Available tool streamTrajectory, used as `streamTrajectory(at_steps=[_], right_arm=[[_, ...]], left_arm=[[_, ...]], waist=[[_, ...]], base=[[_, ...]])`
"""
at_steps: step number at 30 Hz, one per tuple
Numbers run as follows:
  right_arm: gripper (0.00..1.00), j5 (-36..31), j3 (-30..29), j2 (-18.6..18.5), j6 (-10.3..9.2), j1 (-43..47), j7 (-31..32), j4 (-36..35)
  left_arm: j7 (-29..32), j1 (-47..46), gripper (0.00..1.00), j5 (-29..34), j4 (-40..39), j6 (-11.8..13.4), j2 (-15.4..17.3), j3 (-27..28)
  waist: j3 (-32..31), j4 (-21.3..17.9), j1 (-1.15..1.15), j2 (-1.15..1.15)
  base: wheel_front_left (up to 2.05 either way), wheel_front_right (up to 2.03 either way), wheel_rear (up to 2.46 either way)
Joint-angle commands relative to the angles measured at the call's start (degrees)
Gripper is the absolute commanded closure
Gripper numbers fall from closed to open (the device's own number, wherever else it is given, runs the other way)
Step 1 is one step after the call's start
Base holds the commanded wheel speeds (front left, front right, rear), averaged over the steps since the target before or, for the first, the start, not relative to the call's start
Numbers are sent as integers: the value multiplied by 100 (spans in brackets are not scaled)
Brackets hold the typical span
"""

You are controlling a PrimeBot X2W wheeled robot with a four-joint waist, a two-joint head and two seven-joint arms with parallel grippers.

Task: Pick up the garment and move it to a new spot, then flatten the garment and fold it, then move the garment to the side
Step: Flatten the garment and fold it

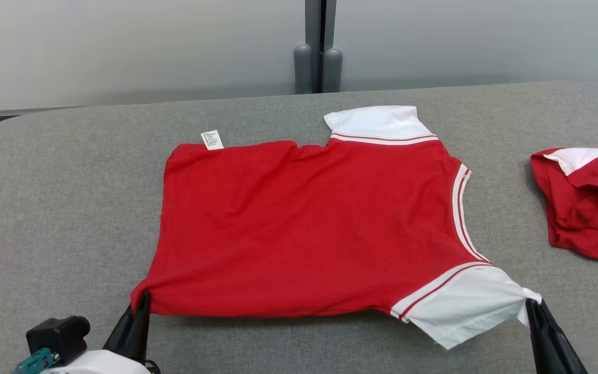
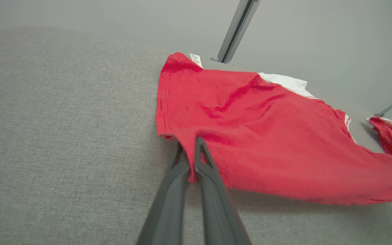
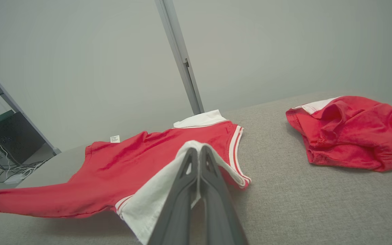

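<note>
Left gripper (image 1: 142,300) and right gripper (image 1: 531,306) each pinch a garment (image 1: 309,223) corner, tensioning the near edge for flattening.

The garment (image 1: 309,223) is lying spread on the counter (image 1: 70,208), the left gripper (image 1: 144,300) pinching its near red corner, the right gripper (image 1: 530,307) its white sleeve.

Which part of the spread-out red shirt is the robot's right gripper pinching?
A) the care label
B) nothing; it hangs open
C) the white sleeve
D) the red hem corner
C. The right gripper is shut on the tip of the white sleeve of the shirt, while the red hem corner is in the left gripper.
</note>
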Motion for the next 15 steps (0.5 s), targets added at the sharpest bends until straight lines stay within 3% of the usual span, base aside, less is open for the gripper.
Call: streamTrajectory(at_steps=[1, 15], right_arm=[[100, 33, 6, 6, -3, -101, 31, 64], [100, 371, 16, -305, -3, -1559, 330, 1335]], left_arm=[[51, -134, 100, -43, 59, 8, 31, 5], [563, -1305, 100, -747, 1105, -409, -18, 93]], waist=[[77, -1, 0, 0], [1074, 82, 0, 0]], base=[[0, 0, 0], [0, 0, 0]])
